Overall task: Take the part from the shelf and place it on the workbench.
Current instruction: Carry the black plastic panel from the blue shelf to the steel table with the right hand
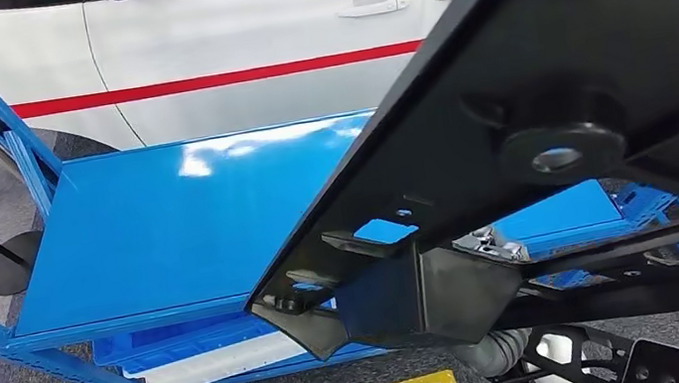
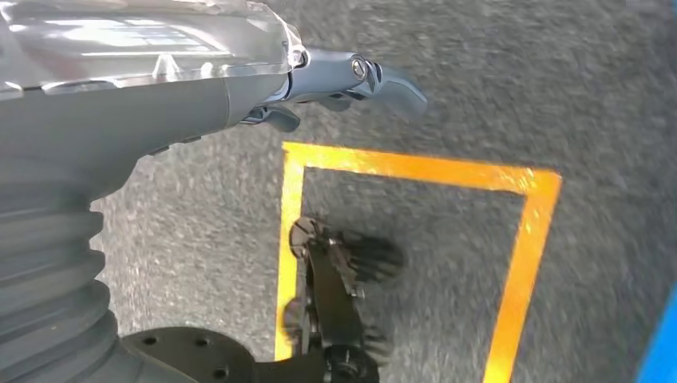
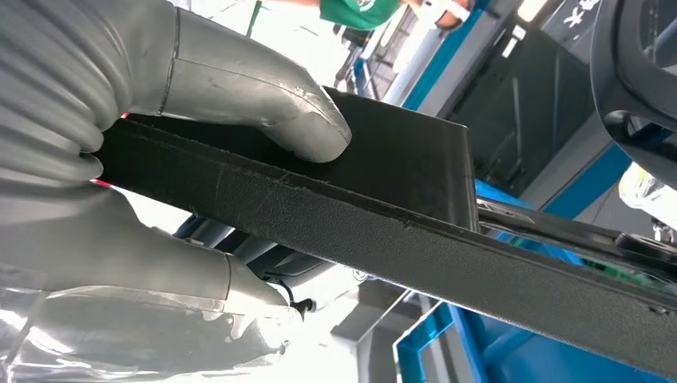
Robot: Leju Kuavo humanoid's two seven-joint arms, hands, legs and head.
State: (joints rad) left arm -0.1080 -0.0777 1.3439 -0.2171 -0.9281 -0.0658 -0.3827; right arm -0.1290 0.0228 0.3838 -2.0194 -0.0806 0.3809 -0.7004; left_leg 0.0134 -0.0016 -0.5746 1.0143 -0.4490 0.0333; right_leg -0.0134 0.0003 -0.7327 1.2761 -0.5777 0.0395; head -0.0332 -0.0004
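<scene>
Overhead, right hand [image 3: 160, 199] clamps black part [image 1: 546, 122] edge above blue shelf [image 1: 170, 225]; left hand [image 2: 319, 88] loose, fingers apart.

you're looking at a long black plastic part [image 1: 544, 103] with brackets and a round boss, sitting tilted in the right hand [image 3: 120, 159], its thin edge lying between that hand's thumb and fingers.

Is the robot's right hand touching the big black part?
Touching. In the right wrist view, the right hand grips the black part: its grey thumb presses flat on one face and the hand wraps the other side.
</scene>
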